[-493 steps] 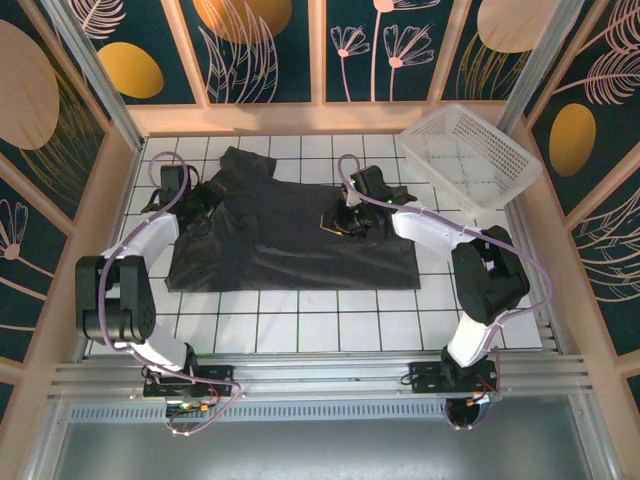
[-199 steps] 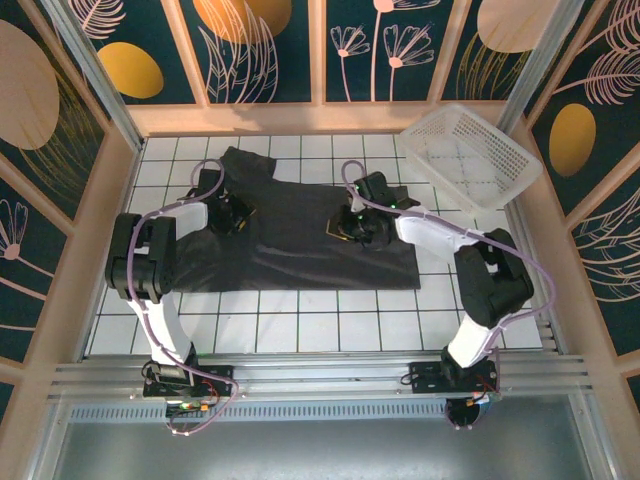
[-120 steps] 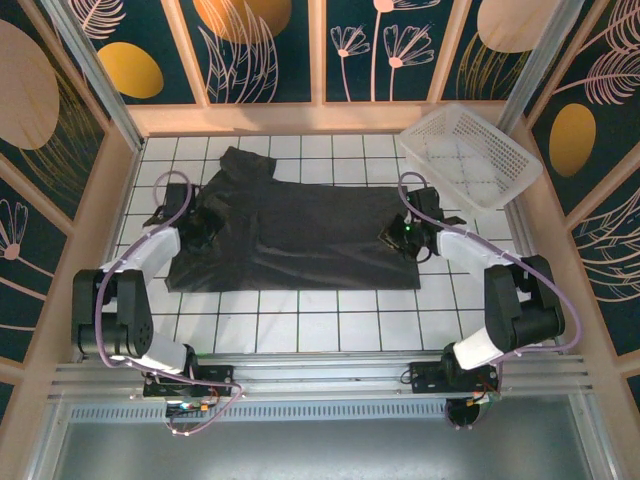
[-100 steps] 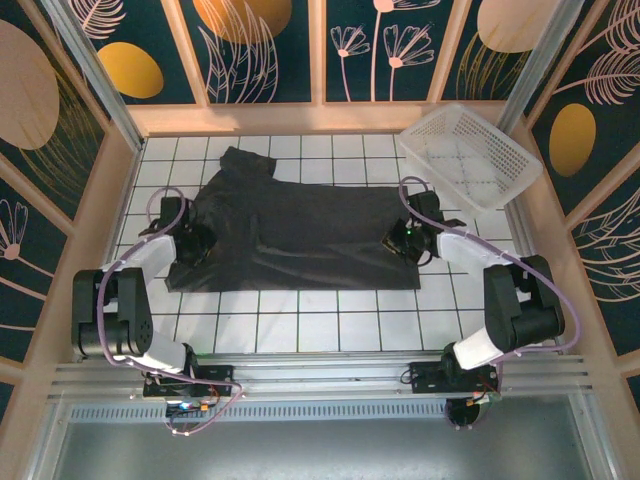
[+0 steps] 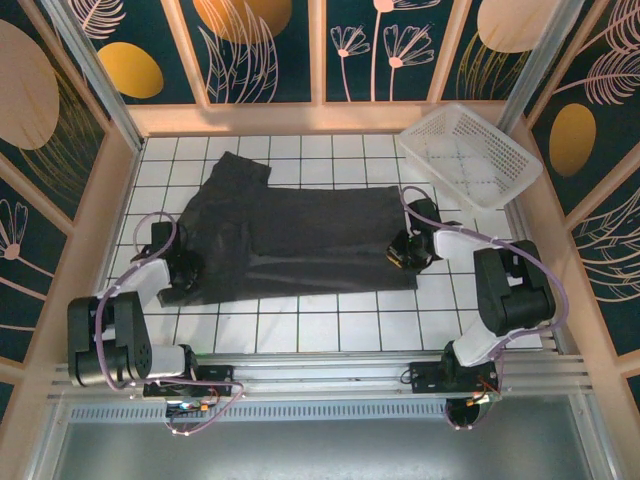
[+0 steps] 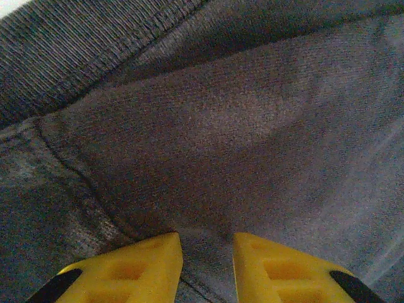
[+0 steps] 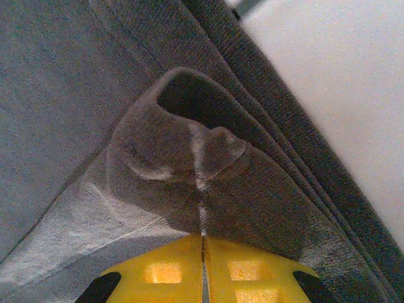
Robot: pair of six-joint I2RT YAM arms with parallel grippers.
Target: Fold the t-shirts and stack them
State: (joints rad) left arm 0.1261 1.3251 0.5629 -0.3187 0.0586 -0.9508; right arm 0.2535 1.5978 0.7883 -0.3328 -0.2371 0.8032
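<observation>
One black t-shirt (image 5: 300,235) lies spread flat across the white tiled table, its collar end at the far left. My left gripper (image 5: 178,272) sits low on the shirt's near left corner. In the left wrist view its yellow fingers (image 6: 145,259) stand a narrow gap apart with no fold of the t-shirt (image 6: 240,126) bunched between them, so the left gripper (image 6: 207,243) is not shut on cloth. My right gripper (image 5: 405,252) is at the near right corner. There the right gripper (image 7: 203,238) is pinched tight on a puckered fold of the t-shirt (image 7: 63,95).
A white plastic lattice basket (image 5: 440,172) stands at the far right corner, apart from the shirt. Wooden walls ring the table. Bare tiles (image 5: 330,325) lie between the shirt's near edge and the arm bases.
Both grippers have moved toward the near edge of the table, but the shirt's near corners have moved only a little. The shirt has shifted and flattened slightly.
</observation>
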